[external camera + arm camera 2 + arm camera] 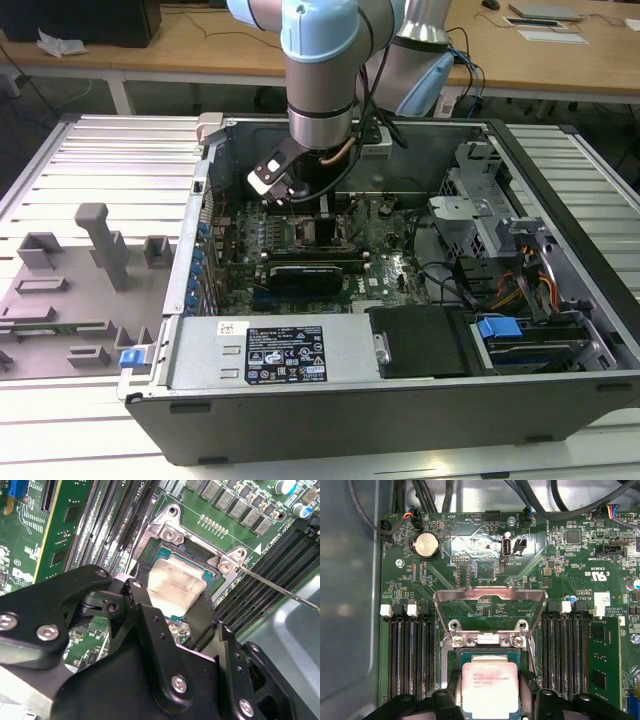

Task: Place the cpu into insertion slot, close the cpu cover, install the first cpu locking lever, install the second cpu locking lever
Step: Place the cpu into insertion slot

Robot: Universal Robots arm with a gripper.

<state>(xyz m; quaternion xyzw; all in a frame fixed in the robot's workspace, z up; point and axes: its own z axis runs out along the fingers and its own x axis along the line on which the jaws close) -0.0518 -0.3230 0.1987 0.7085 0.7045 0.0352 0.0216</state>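
The cpu (490,680), a flat silver-beige square, sits between my gripper's (490,692) black fingers (454,692), which press its two opposite edges. It is low in the insertion slot (485,640), the silver-framed socket on the green board; I cannot tell if it is fully seated. In the second wrist view the cpu (175,580) fills the slot's (162,530) dark window, with the gripper (172,596) around it. The cpu cover (470,593) stands swung up behind the slot. A thin wire locking lever (280,587) sticks out free beside it. In the exterior view the gripper (300,205) is deep inside the computer case (400,390).
Black memory slots (410,655) flank the socket on both sides, and a green memory module (602,665) stands in one. A coin battery (426,545) and cables (560,500) lie behind. Case walls enclose the board. A grey fixture plate (90,270) lies at the exterior view's left.
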